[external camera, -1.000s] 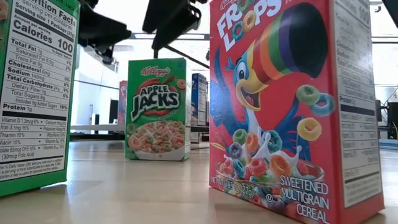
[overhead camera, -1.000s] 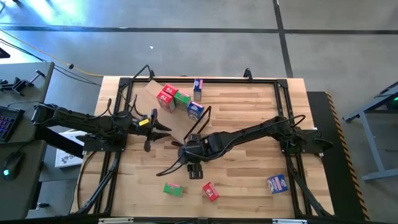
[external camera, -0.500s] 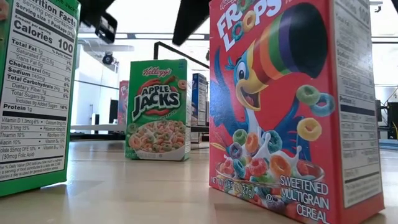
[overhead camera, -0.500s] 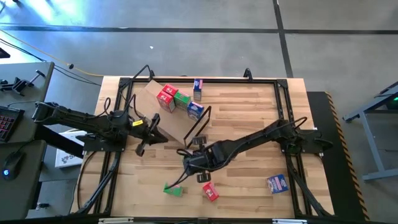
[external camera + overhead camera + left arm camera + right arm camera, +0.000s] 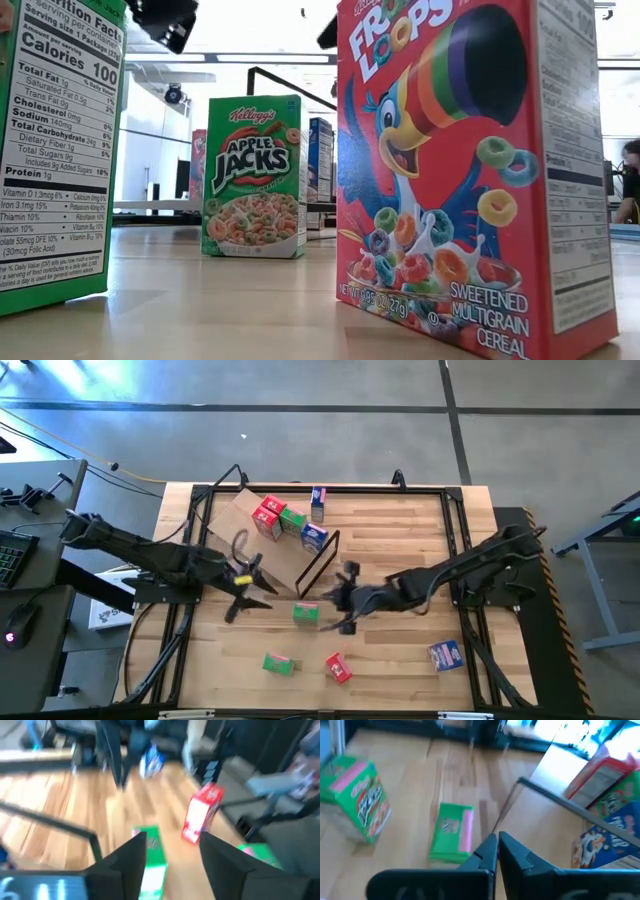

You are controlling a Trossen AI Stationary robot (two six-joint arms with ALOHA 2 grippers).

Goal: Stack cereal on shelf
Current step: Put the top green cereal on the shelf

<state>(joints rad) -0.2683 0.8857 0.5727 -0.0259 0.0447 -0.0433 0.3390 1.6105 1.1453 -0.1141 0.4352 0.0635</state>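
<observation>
Left gripper (image 5: 243,592) sits left of centre in the high view, fingers (image 5: 131,862) spread, nothing held. Shelf (image 5: 268,552), upper centre, carries a red box (image 5: 266,519), a green box (image 5: 293,517) and a blue box (image 5: 313,537). Centre: a green cereal box (image 5: 306,613) lies on the table (image 5: 400,660) between the two grippers. Right gripper (image 5: 342,612) is just right of it, fingers (image 5: 488,854) pressed together, empty. Lower frame: another green box (image 5: 278,663), a red box (image 5: 338,667), and a blue box (image 5: 446,654) at lower right.
</observation>
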